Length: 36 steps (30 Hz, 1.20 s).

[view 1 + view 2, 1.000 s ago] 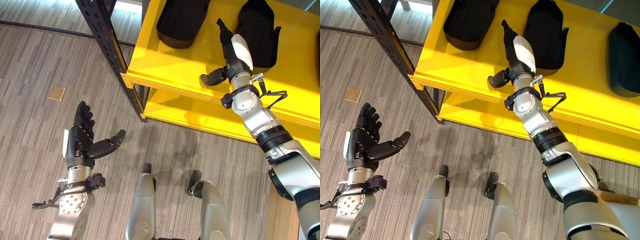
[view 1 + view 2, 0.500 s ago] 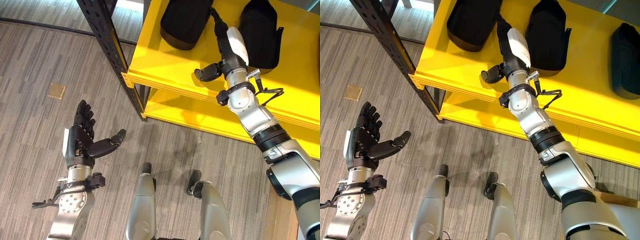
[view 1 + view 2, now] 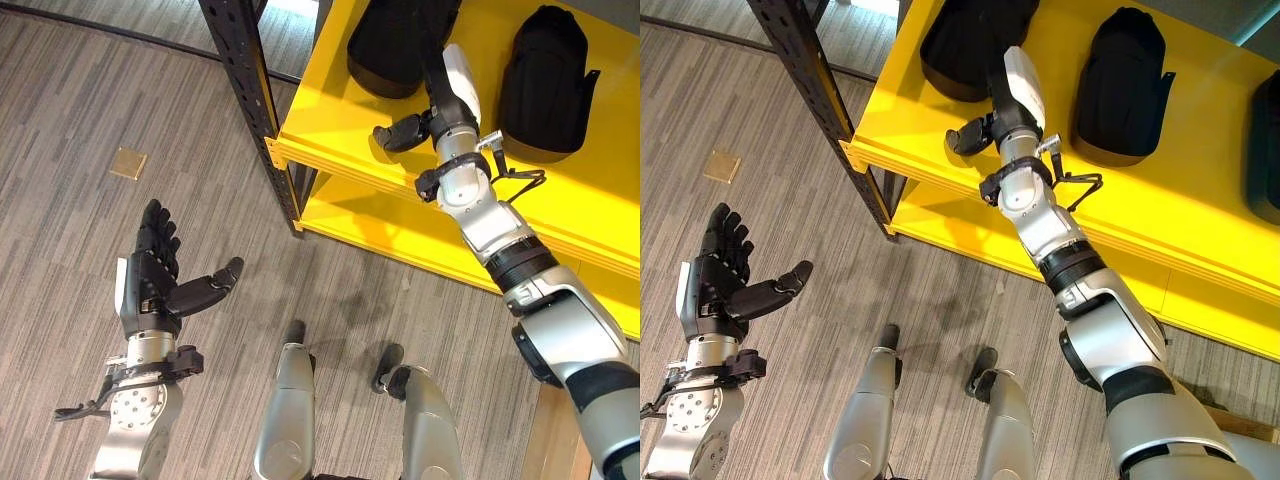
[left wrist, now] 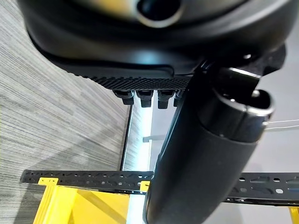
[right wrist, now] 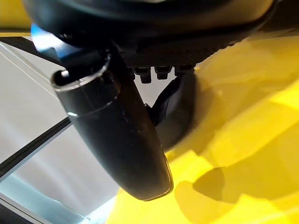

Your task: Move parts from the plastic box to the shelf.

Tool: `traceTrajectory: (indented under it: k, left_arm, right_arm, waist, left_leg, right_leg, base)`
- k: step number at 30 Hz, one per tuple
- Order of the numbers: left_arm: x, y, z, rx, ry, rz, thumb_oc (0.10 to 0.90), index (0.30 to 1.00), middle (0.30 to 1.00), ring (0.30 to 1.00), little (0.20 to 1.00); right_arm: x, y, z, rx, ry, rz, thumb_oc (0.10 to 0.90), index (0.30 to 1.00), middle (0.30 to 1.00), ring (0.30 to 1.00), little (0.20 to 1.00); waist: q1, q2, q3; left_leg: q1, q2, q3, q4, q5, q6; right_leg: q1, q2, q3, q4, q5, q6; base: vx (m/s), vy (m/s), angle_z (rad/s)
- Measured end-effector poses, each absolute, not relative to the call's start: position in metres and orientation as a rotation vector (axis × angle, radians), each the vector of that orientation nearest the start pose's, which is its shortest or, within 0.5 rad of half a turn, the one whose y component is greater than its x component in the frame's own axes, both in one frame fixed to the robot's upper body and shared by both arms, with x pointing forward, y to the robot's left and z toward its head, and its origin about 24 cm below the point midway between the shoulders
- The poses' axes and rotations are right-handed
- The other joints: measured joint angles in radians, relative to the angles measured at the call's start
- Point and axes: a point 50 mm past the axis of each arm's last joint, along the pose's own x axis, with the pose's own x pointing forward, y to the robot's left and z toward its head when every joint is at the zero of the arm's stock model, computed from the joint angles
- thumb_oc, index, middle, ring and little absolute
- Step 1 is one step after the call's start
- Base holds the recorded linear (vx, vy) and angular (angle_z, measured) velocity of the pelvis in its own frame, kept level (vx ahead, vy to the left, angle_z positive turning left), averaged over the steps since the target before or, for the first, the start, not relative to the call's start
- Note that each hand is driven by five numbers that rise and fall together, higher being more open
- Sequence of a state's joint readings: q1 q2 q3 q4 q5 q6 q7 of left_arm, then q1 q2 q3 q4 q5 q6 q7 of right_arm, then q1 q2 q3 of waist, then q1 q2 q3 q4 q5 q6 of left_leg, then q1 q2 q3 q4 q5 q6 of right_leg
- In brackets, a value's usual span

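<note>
left hand (image 3: 150, 290): fingers spread wide, holding nothing, over the floor (image 3: 70, 230) | right hand (image 3: 445, 95): fingers straight, close to a black part (image 3: 395, 45) on the yellow shelf (image 3: 330, 130) | next part (image 3: 545, 75): long side points away from the robot

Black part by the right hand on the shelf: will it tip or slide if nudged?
Black part looks broad and low, lying flat on the shelf, so probably won't tip. The shelf looks smooth and glossy, so it may slide. The right hand, fingers straight, is beside it.
</note>
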State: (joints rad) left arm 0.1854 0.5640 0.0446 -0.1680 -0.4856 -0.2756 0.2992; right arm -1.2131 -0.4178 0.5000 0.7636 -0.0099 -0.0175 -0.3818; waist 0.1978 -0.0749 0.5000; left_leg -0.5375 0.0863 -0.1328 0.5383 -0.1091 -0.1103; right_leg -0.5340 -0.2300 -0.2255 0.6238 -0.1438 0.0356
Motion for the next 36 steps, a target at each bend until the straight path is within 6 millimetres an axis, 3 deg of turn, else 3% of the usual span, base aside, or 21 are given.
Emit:
traceTrajectory:
  k: [9, 20, 36]
  left_arm:
    - [0.213, 0.264, 0.101, 0.039, -0.276, 0.296, 0.9, 1.0, 1.0, 1.0, 1.0]
    - [0.212, 0.265, 0.1, 0.039, -0.271, 0.301, 0.9, 1.0, 1.0, 1.0, 1.0]
    - [0.211, 0.266, 0.099, 0.04, -0.266, 0.311, 0.9, 1.0, 1.0, 1.0, 1.0]
  right_arm:
    - [0.406, -0.099, 0.287, -0.632, -0.58, -0.11, 0.9, 1.0, 1.0, 1.0, 1.0]
    - [0.406, -0.093, 0.282, -0.652, -0.575, -0.089, 0.9, 1.0, 1.0, 1.0, 1.0]
    - [0.417, -0.106, 0.259, -0.573, -0.438, -0.153, 0.9, 1.0, 1.0, 1.0, 1.0]
  waist:
    - [0.007, -0.011, -0.006]
    - [0.01, -0.016, -0.009]
    - [0.025, -0.015, -0.009]
  left_leg:
    - [-0.005, -0.002, -0.004, 0.0, 0.001, -0.001]
    - [-0.021, -0.002, -0.013, 0.001, 0.002, -0.002]
    - [-0.036, -0.003, -0.014, 0.016, 0.0, 0.0]
  right_leg:
    - [0.0, -0.001, -0.004, -0.007, 0.001, 0.001]
    - [-0.005, -0.001, -0.014, -0.011, 0.001, 0.002]
    - [-0.019, -0.005, -0.013, 0.0, 0.0, 0.001]
  base:
    - [0.0, 0.001, 0.01]
    - [0.0, 0.0, 0.01]
    - [0.0, 0.0, 0.0]
